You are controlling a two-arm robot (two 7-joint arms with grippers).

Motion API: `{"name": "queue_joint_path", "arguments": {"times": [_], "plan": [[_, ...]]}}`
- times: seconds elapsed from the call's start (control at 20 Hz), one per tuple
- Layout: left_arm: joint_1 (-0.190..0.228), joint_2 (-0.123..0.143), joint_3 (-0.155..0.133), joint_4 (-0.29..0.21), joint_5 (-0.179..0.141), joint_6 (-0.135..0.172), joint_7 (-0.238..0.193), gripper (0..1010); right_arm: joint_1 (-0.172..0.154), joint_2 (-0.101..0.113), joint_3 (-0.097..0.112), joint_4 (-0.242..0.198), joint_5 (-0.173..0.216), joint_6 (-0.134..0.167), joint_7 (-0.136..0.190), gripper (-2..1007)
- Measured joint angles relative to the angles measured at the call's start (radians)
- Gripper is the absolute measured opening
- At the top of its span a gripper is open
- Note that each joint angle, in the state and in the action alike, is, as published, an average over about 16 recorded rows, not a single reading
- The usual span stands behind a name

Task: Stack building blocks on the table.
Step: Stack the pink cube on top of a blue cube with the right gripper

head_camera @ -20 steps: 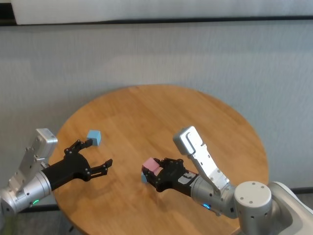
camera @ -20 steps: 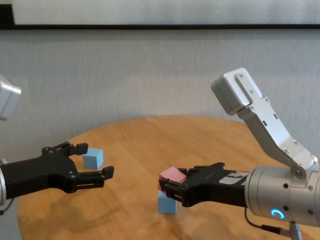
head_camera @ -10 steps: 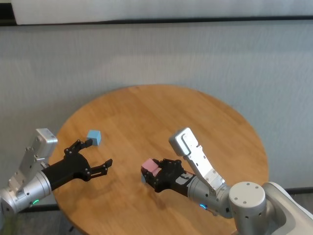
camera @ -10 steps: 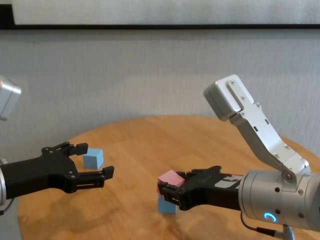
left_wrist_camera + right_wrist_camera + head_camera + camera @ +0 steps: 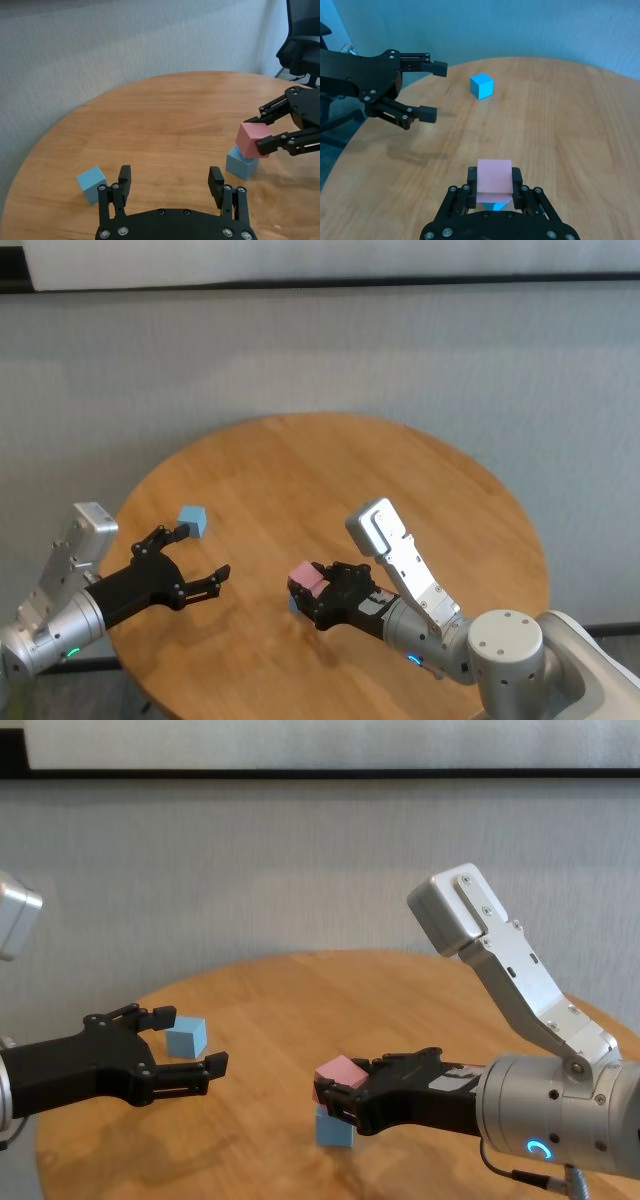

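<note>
Since a second ago my right gripper [image 5: 338,1095] has carried the pink block [image 5: 338,1072] a little toward my left and lower, so it now sits closer over the light blue block [image 5: 334,1128] beneath it. From the chest view the pink block seems to rest tilted on that blue one, though I cannot tell whether they fully touch. Its fingers are clamped on the pink block's sides, which the right wrist view shows plainly. My left gripper [image 5: 200,552] has not shifted: it hovers over the left part of the table [image 5: 400,490], fingers spread wide, holding nothing. The second light blue block [image 5: 193,520] lies on the wood just beyond its upper fingertip, apart from it. Between the two grippers I see only bare planks. A grey wall [image 5: 320,350] stands behind the table, and the left wrist view catches a dark office chair [image 5: 304,35] past the far edge.
</note>
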Motion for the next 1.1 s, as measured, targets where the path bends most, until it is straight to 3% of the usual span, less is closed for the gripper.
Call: {"name": "queue_joint_path", "arguments": {"times": [1.1], "plan": [[0.000,0.000,0.000,0.000,0.000,0.000,0.000,1000,0.011,-0.026,0.007,0.028,-0.037,-0.008,-0.007,359]]}}
